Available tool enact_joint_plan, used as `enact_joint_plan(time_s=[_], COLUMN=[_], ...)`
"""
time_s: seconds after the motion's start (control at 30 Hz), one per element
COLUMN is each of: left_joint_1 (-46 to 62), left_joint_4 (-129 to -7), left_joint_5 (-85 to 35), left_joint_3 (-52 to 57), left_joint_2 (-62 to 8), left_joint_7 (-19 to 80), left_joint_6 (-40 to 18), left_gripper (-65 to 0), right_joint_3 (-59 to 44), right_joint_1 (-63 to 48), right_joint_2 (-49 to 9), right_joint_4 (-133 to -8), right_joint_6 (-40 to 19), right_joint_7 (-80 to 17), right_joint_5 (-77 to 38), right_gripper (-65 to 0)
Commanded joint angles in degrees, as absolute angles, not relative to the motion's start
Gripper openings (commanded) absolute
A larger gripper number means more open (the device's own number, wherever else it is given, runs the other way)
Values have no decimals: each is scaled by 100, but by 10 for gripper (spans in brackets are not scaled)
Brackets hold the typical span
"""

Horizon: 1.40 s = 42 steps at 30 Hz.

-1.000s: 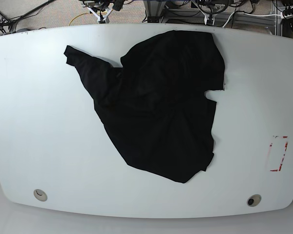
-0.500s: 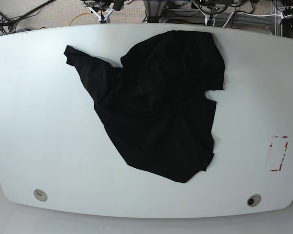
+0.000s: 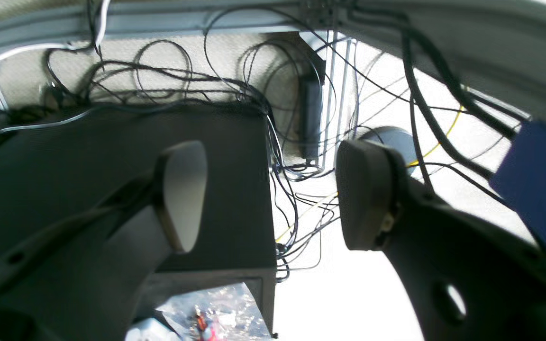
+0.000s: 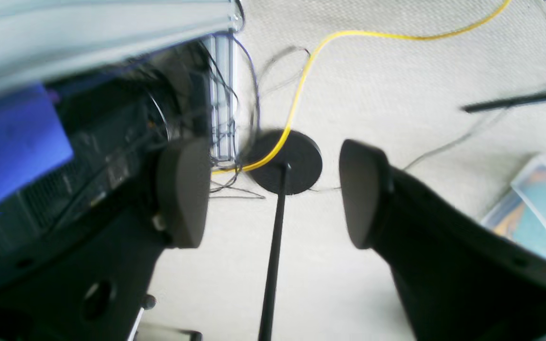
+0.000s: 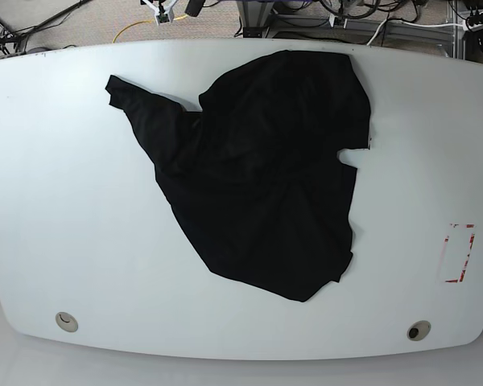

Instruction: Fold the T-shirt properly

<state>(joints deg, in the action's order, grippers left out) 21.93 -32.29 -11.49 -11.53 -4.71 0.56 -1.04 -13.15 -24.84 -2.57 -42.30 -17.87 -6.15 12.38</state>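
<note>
Jaws: we find both pairs spread wide with nothing between them. The left gripper [image 3: 273, 194] looks out over tangled black cables and a dark box; the right gripper [image 4: 273, 189] looks down on pale carpet, a yellow cable [image 4: 301, 90] and a round black stand base [image 4: 285, 161]. Only the tips of both arms show at the top edge of the base view, both off the white table [image 5: 48, 201] and still moving.

The large black short-sleeved cloth T-shirt [image 5: 266, 177] lies crumpled and skewed on the table, plain side up, its upper part near the table's far edge, one sleeve [image 5: 133, 100] reaching toward the table's far left, the hem end pointing at the table's near edge.

Handling, as we judge it: light, limp, no stiffness; it will drape and drag, and layers may lift together. We would pinch single-layer edges, the sleeve tip and a hem corner, then spread it flat before folding. Folding not yet begun.
</note>
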Motion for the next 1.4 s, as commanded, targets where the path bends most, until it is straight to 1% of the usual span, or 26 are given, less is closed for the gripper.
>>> enact_joint_plan(time_s=[0.0, 0.1, 0.2, 0.37, 0.43, 0.57, 0.9, 1.03, 1.2, 1.37], left_joint_1=[2413, 2835, 3301, 3960, 4391, 4980, 6273, 6589, 6958, 7336], left_joint_4=[-3530, -4119, -4831, -5912, -6484, -7292, -9121, -9736, -10492, -11134], left_joint_5=[-1147, -1147, -1130, -1138, -1138, -1138, -1147, -1156, -1156, -1156], left_joint_3=[-971, -655, -391, -330, -242, -66, 655, 760, 919, 1138], left_joint_2=[-611, -681, -734, -1024, -1156, -1279, -1349, -1358, -1367, -1349], left_joint_7=[13, 22, 31, 31, 31, 31, 31, 31, 31, 31], left_joint_6=[-92, -92, -101, -101, -101, -101, -110, -110, -110, -110], left_gripper=[-256, -256, -256, -256, -256, -256, -256, -254, -253, -253], right_joint_3=[-1314, -1305, -1314, -1305, -1358, -1508, -1525, -1525, -1543, -1982], right_joint_1=[-2747, -3204, -3635, -4242, -4585, -5191, -6484, -6844, -7116, -7187], right_joint_2=[-207, -180, -22, 57, 171, 171, 163, 163, 163, 180], right_joint_4=[-4884, -5780, -6607, -7723, -8207, -8901, -10149, -10580, -11116, -11380], right_joint_6=[-1833, -1833, -1833, -1833, -1833, -1842, -1842, -1842, -1842, -1842], right_joint_7=[-690, -884, -1130, -1481, -1613, -1648, -1613, -1490, -1464, -1464], right_joint_5=[1209, 1200, 1200, 1174, 875, 242, -927, -1270, -1578, -1930], right_gripper=[-249, -249, -246, -247, -247, -246, -247, -247, -247, -247])
